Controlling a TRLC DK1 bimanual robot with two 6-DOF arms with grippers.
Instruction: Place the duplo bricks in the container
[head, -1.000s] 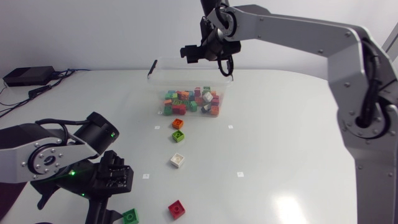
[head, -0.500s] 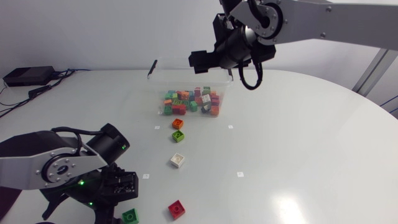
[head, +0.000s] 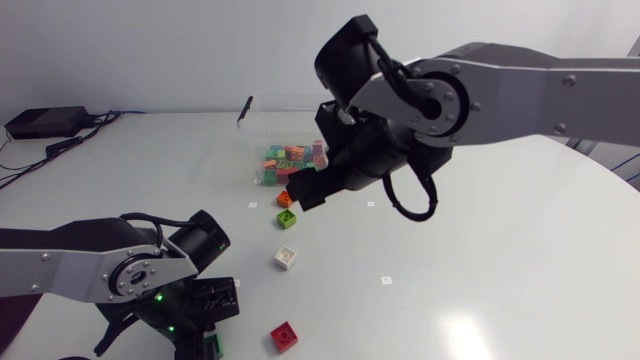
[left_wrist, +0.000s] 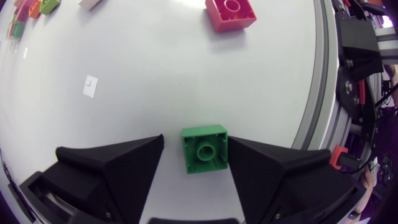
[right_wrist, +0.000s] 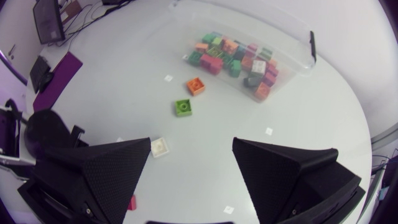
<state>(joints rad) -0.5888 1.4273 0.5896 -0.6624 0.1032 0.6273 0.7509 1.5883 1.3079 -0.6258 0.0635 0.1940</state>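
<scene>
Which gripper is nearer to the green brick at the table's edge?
Left. The left gripper has the green brick between its open fingers; the right gripper hangs far off, near the clear container.

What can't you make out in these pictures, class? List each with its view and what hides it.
Head view: green brick almost hidden under left gripper; container's right part behind right arm.
Right wrist view: red brick mostly covered by own finger.
Left wrist view: white brick cut off by the picture edge.
</scene>
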